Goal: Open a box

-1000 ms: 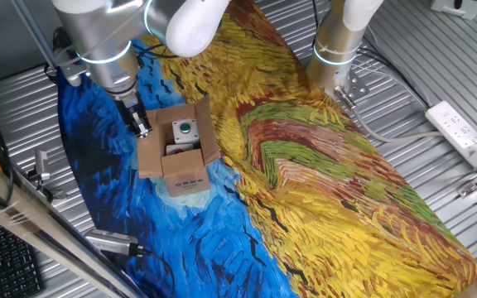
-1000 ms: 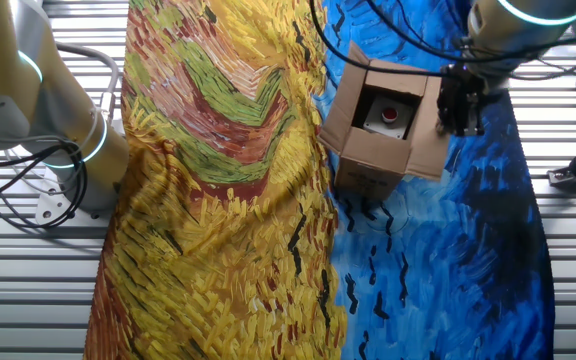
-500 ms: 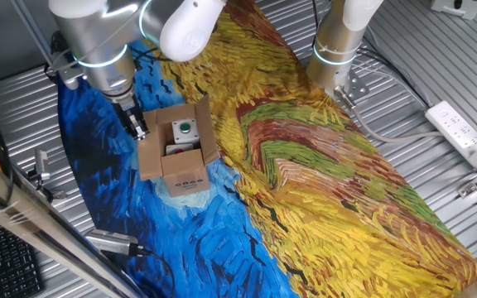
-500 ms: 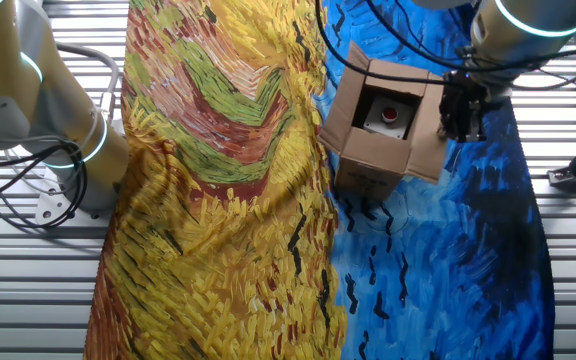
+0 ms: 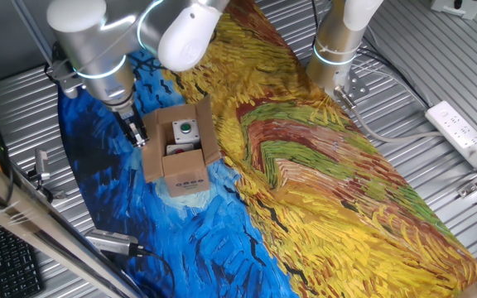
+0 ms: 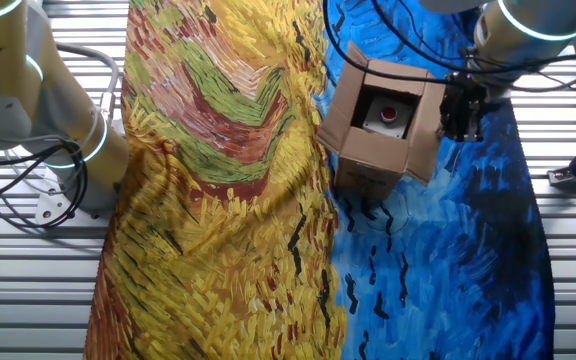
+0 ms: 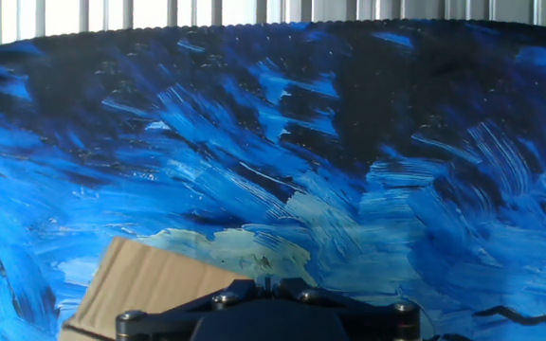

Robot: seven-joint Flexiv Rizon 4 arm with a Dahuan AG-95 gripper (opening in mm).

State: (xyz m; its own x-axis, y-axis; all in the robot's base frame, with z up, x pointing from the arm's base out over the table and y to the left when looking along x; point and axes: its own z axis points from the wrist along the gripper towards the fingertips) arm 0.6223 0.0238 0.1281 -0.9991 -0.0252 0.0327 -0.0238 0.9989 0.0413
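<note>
Brown cardboard, the box sits open near the cloth's left edge, white device showing inside. The gripper has lowered slightly beside the side flap; its fingers are closed. Opening looks essentially done.

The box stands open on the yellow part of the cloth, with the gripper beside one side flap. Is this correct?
Not quite. The box stands open on the blue part of the cloth, as one fixed view shows. The gripper is indeed beside one side flap.
</note>
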